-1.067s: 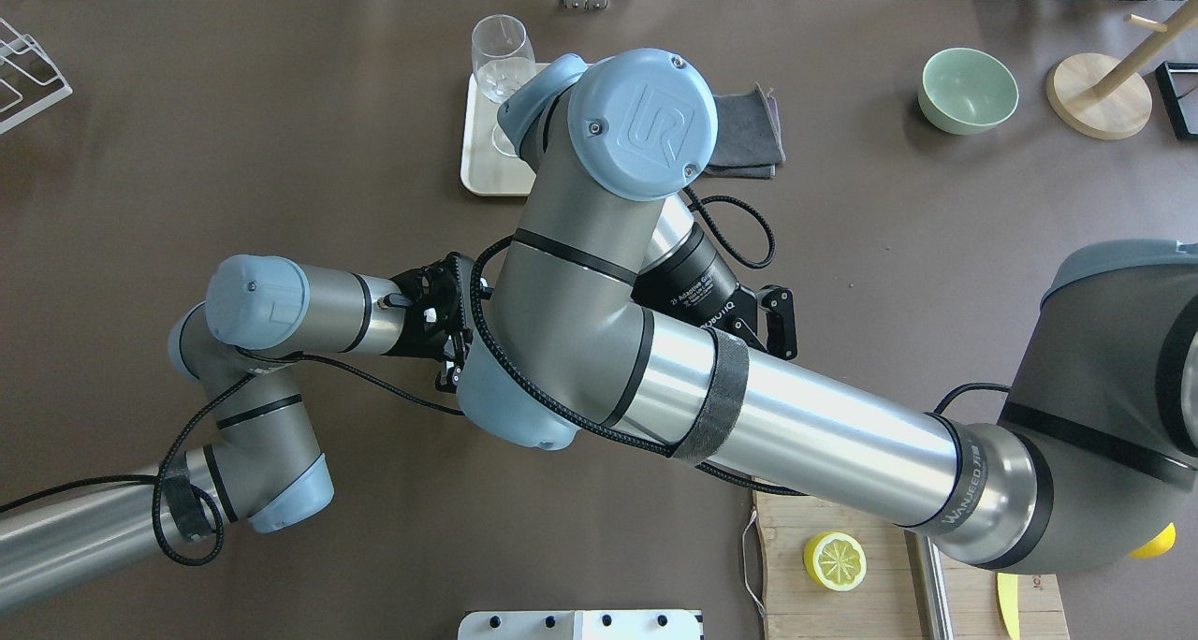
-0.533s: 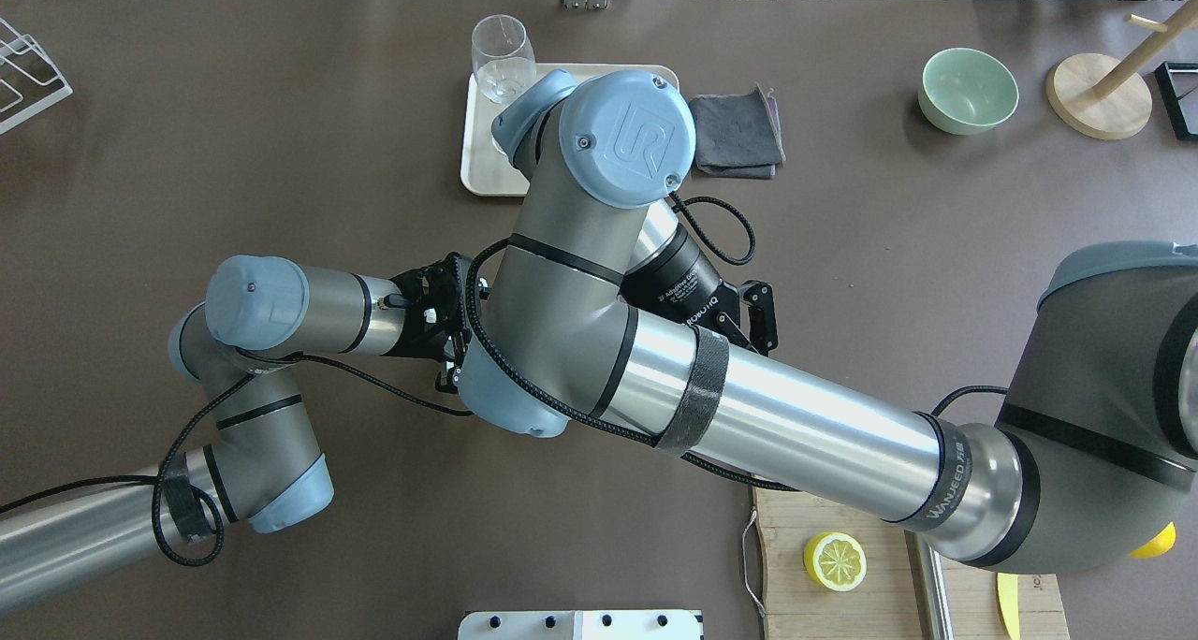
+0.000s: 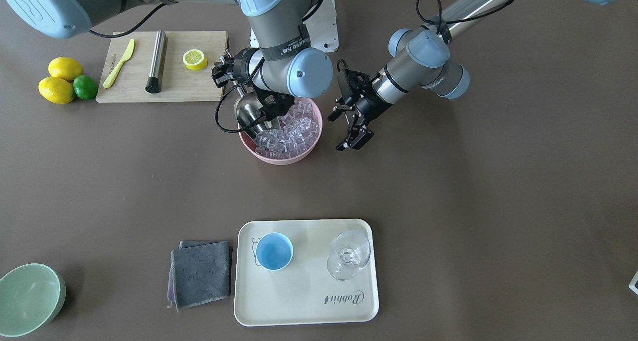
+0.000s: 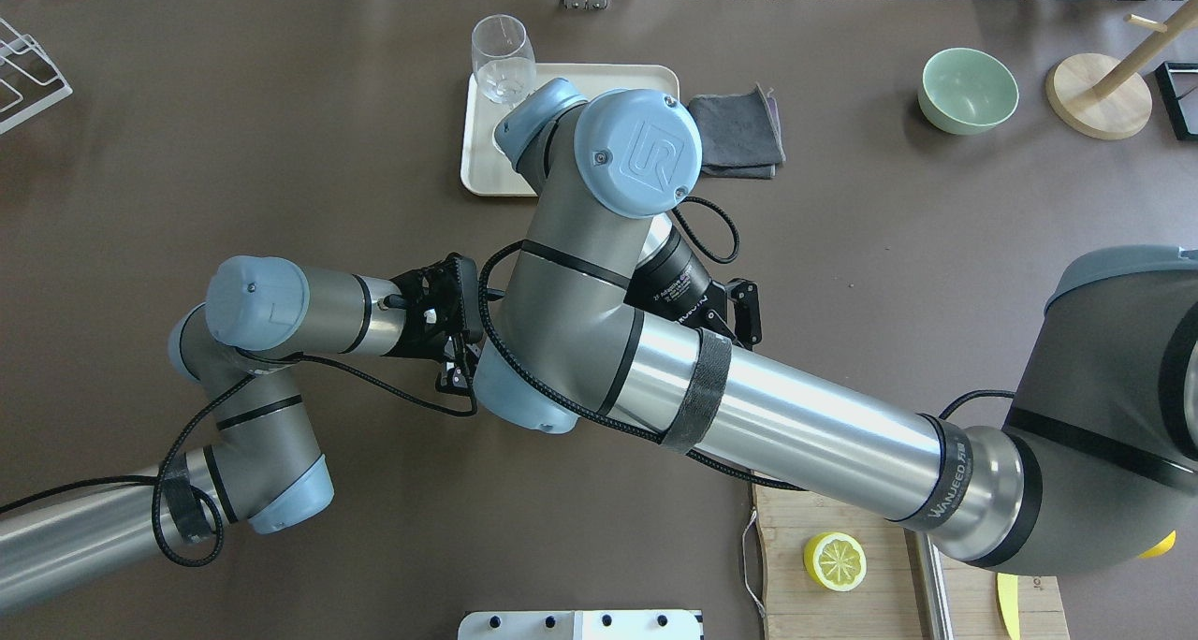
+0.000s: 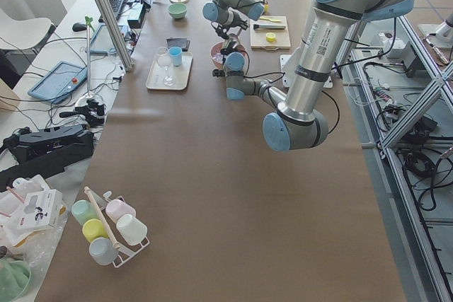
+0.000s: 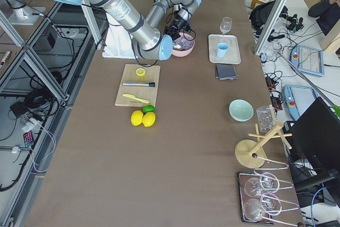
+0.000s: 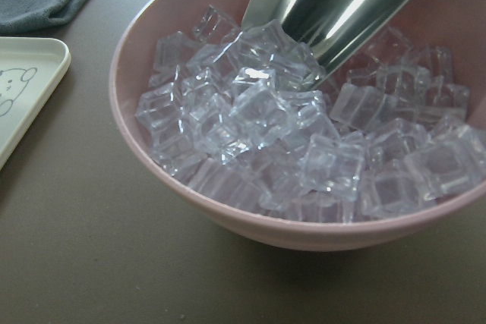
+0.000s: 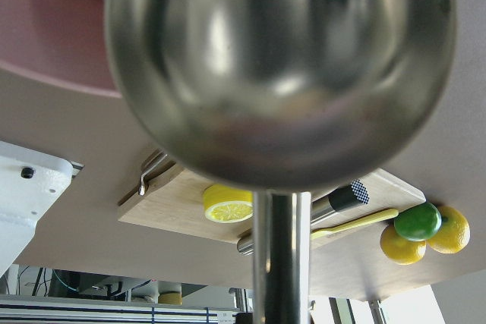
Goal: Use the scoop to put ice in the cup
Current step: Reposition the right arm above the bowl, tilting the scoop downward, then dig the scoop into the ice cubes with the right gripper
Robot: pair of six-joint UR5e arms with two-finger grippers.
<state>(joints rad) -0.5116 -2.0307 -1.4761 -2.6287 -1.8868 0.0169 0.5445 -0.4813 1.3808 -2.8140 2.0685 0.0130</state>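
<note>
In right hand point(image 3: 225, 77), scoop point(image 3: 247, 112) against ice point(image 3: 291, 131)

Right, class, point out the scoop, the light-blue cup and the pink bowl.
scoop point(image 7: 342, 5): left wrist view, trough's outer wall.
light-blue cup point(image 3: 273, 251): front-facing view, inside bottom.
pink bowl point(image 3: 281, 158): front-facing view, near outer wall.

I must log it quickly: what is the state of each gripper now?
Left gripper: open, holding nothing.
Right gripper: closed on the handle of the scoop.
</note>
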